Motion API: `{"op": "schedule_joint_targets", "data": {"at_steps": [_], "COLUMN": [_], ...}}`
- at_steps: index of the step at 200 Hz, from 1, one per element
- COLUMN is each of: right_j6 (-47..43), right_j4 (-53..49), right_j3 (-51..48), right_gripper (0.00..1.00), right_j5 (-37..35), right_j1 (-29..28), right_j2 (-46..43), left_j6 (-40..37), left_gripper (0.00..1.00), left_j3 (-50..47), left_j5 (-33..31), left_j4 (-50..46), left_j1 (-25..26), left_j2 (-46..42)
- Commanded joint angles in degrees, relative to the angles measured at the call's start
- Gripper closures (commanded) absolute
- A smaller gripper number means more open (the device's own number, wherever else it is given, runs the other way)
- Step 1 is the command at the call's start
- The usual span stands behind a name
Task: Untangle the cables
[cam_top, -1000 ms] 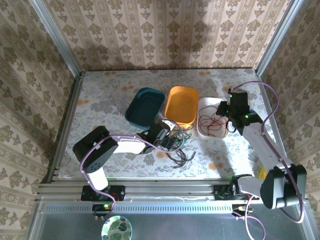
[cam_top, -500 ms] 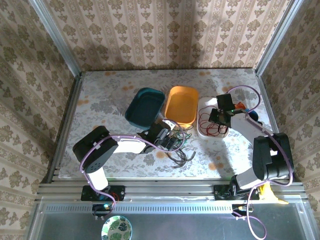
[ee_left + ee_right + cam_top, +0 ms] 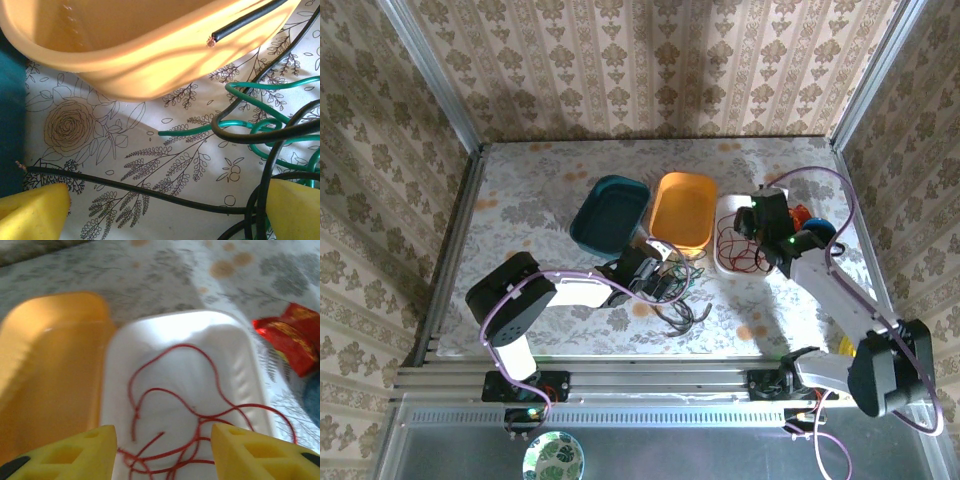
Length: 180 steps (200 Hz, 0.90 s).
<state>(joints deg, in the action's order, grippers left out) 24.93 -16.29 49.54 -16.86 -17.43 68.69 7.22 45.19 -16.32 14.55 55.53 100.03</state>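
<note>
A red cable (image 3: 738,246) lies in loose loops inside the white tray (image 3: 730,201). My right gripper (image 3: 753,223) hovers over it. In the right wrist view the red cable (image 3: 200,417) lies below the right gripper (image 3: 164,455), whose yellow fingers (image 3: 65,455) stand apart with nothing between them. Black and green cables (image 3: 678,292) lie tangled on the table by my left gripper (image 3: 660,282). In the left wrist view a black cable (image 3: 150,191) runs across between the wide-open left gripper (image 3: 165,215) fingers, and green cable loops (image 3: 250,125) lie to the right.
An orange tray (image 3: 682,208) and a teal tray (image 3: 608,212) sit left of the white tray (image 3: 170,322). A cut black cable end (image 3: 245,20) rests over the orange tray's rim (image 3: 140,75). A red packet (image 3: 290,337) and a blue object (image 3: 823,232) lie to the right.
My right gripper has gone from shut to open over the white tray, and the right arm has swung left. The left arm has not moved.
</note>
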Motion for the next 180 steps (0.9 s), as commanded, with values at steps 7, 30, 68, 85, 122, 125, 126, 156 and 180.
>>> {"op": "schedule_joint_targets", "data": {"at_steps": [7, 30, 68, 85, 122, 125, 126, 156, 180], "right_j6": [-4.8, -3.7, -10.4, -12.3, -10.6, -10.4, -10.4, -10.0, -10.0], "right_j4": [0.5, 1.9, 2.1, 0.2, -0.9, -1.2, -1.2, -1.5, -2.4], "right_j3": [-2.9, -5.7, -7.1, -6.6, -5.4, -5.1, -5.0, -3.5, -2.6], "right_gripper": [0.45, 0.44, 0.46, 0.46, 0.49, 0.49, 0.5, 0.53, 0.57], "right_j5": [-0.4, 2.7, 20.2, 22.4, 20.3, 19.8, 19.7, 19.3, 19.9], "right_j1": [-6.3, -7.0, -8.8, -11.2, -12.2, -12.2, -12.2, -12.2, -12.2], "right_j2": [-1.5, -1.8, 0.9, 3.1, 8.8, 9.3, 9.4, 13.9, 15.8], "left_j6": [-1.8, -1.8, -2.0, -2.0, -2.0, -2.0, -2.0, -1.8, -1.7], "left_gripper": [0.0, 0.0, 0.0, 0.0, 0.0, 0.0, 0.0, 0.0, 0.0], "left_j3": [0.6, 0.8, 0.7, 0.7, 0.8, 0.8, 0.8, 0.6, 0.5], "left_j5": [0.4, 0.5, 0.4, 0.3, -0.1, -0.1, -0.1, -0.2, -0.4], "left_j4": [-2.1, -2.1, -2.2, -2.2, -2.4, -2.4, -2.5, -2.7, -2.9], "left_j1": [0.7, 0.7, 0.6, 0.8, 0.9, 0.9, 0.8, 1.0, 1.0], "left_j2": [0.9, 1.0, 0.9, 0.9, 0.7, 0.7, 0.7, 0.4, 0.3]}}
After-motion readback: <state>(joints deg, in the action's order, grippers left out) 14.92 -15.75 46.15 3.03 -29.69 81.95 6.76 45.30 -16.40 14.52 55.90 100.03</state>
